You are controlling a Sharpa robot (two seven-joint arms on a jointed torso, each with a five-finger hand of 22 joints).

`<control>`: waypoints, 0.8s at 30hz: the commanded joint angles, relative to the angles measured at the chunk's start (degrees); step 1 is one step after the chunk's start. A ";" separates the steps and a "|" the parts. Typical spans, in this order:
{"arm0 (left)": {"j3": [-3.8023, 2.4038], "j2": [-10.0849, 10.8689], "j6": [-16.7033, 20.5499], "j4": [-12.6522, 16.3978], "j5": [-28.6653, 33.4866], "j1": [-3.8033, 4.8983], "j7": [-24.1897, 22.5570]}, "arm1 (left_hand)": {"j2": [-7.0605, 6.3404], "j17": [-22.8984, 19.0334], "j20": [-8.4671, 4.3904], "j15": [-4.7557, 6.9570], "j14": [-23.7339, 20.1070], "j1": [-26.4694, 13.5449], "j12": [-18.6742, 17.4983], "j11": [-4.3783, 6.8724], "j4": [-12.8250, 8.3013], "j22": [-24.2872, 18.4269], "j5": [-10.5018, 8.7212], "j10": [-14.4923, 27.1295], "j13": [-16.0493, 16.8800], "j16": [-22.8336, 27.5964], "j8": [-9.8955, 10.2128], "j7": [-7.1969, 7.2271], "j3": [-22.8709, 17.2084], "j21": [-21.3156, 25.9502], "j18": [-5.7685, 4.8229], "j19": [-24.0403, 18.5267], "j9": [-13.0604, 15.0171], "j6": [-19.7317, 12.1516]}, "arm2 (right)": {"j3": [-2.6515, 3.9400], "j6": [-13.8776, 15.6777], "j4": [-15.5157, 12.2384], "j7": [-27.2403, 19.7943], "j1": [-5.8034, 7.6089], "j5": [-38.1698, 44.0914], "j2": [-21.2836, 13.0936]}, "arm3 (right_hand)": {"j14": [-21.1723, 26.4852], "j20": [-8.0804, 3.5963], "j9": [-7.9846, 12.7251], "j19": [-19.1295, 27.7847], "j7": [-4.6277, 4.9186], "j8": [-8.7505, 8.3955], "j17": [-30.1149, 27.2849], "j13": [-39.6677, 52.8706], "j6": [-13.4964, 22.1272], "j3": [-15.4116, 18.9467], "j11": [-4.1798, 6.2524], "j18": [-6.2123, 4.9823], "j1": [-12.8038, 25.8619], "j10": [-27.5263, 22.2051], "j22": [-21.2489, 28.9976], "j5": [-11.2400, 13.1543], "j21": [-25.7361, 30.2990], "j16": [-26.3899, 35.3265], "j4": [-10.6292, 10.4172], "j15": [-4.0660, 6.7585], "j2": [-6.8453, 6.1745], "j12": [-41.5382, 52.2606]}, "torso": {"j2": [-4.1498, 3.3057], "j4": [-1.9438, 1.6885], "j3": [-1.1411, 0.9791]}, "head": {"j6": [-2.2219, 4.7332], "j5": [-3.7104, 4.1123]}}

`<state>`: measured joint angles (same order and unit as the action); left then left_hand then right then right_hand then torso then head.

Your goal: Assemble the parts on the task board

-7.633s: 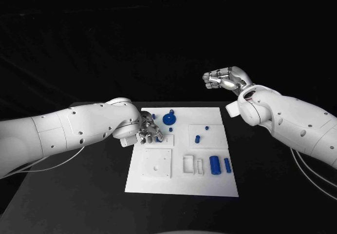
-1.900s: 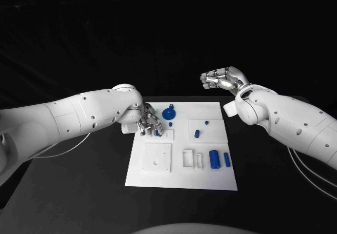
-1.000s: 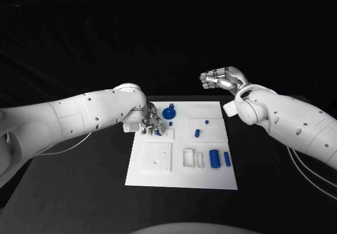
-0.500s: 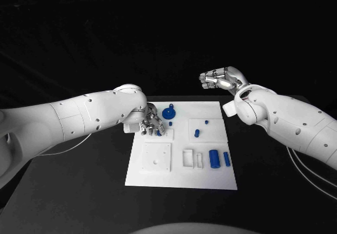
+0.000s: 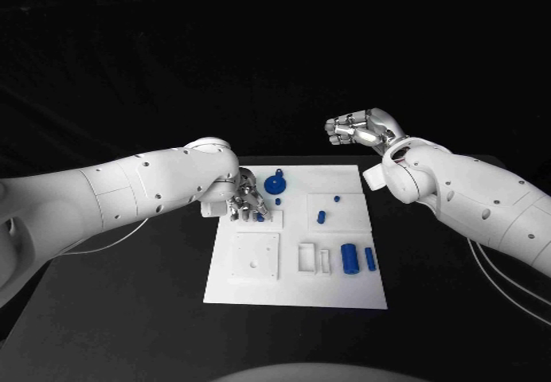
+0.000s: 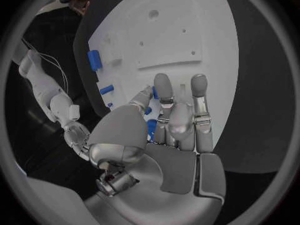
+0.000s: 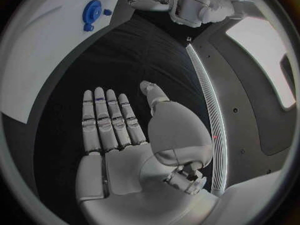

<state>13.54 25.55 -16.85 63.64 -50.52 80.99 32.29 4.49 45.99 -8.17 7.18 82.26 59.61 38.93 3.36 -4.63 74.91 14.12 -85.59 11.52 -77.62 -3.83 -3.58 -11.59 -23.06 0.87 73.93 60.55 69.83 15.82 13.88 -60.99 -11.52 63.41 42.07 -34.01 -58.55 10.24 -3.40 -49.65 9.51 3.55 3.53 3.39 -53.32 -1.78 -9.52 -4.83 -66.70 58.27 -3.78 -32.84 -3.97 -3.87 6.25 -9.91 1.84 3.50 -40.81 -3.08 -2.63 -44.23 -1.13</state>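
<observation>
Task board [image 5: 296, 290]: we are seeing the white plate lying flat in the middle of the head view, on the black table [image 5: 115, 318].
Left hand [image 5: 244, 203]: we are seeing it reaching down over the board's upper left area, fingers pointing down onto the plate; in the left wrist view the fingers [image 6: 164, 92] are lying close together over a small blue part [image 6: 151, 129] that is showing between them. We cannot tell whether the hand is actually gripping it.
Right hand [image 5: 361, 129]: we are seeing it hanging in the air in the upper right of the head view, beyond the board's far edge and well apart from it; in the right wrist view its fingers [image 7: 106, 117] are lying straight and side by side, the palm holding nothing.
Round blue part [image 5: 275, 185]: sitting near the board's upper edge, just right of the left hand.
Small blue pegs [image 5: 322, 216]: lying in the board's upper right square.
Blue cylinders [image 5: 350, 260]: two lying side by side in the board's lower right area.
</observation>
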 commanded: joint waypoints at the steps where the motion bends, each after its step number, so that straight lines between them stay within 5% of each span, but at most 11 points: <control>1: 0.26 0.13 -0.98 -0.17 -0.99 -0.39 0.97 | -1.85 -0.92 0.14 0.40 -0.27 -0.19 -0.61 1.66 2.13 0.82 -2.07 -1.24 -0.34 0.89 -0.04 7.18 2.97 0.64 -0.36 0.34 -0.60 10.99 | 0.01 -0.91 -0.10 -0.35 -0.06 0.13 -0.04 | 0.50 0.14 0.06 0.41 -0.02 -0.21 -0.08 -0.08 0.29 -0.19 -0.17 -1.09 0.46 -0.43 0.09 -0.35 -0.15 0.37 -0.02 -0.03 0.00 -0.12 | 0.01 -0.02 0.04 | -0.04 0.10; 6: 0.26 0.30 -0.19 -0.18 -1.19 -0.46 1.07 | -3.03 -1.65 0.04 0.47 -0.37 0.18 -1.11 1.64 4.11 0.85 -4.80 -1.26 -0.63 1.43 -0.11 7.11 4.96 1.13 -0.46 0.46 -1.17 10.76 | 0.01 -0.97 -0.11 -0.27 -0.09 0.12 -0.13 | 0.55 0.15 0.07 0.56 0.00 -0.22 -0.09 -0.08 0.45 -0.01 -0.19 -1.08 0.69 -0.47 0.10 -0.45 -0.13 0.38 -0.14 -0.04 -0.06 -0.13 | 0.01 -0.02 0.06 | -0.05 0.13; 24: 0.25 0.74 0.96 -0.13 -1.30 -0.54 0.62 | -4.60 -1.93 0.08 0.46 -0.49 0.55 -1.45 1.59 6.54 0.94 -5.67 -1.25 -0.85 1.74 -0.11 7.01 4.85 1.72 -0.49 0.61 -1.52 10.71 | 0.01 -1.03 -0.09 -0.19 -0.26 0.04 -0.45 | 0.59 0.17 0.07 0.65 0.01 -0.21 -0.09 -0.08 0.43 0.18 -0.19 -1.08 0.72 -0.50 0.10 -0.50 -0.13 0.39 -0.19 -0.05 -0.05 -0.14 | 0.01 0.00 0.03 | -0.07 0.21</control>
<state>13.67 26.22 -16.32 63.51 -51.09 80.63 32.61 0.30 43.99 -7.98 7.90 81.99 60.15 37.80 4.81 1.82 74.91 8.52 -84.12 10.73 -76.06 -3.83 3.38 -6.75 -21.67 0.87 74.13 59.09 80.66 15.82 13.77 -61.00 -11.41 63.19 42.05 -34.44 -58.40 10.44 -3.40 -49.44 9.51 3.55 3.53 3.39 -53.32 -1.77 -9.73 -4.84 -66.66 58.06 -3.74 -33.07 -3.97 -3.87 6.24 -10.06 1.80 3.50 -40.79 -3.08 -2.57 -44.31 -0.97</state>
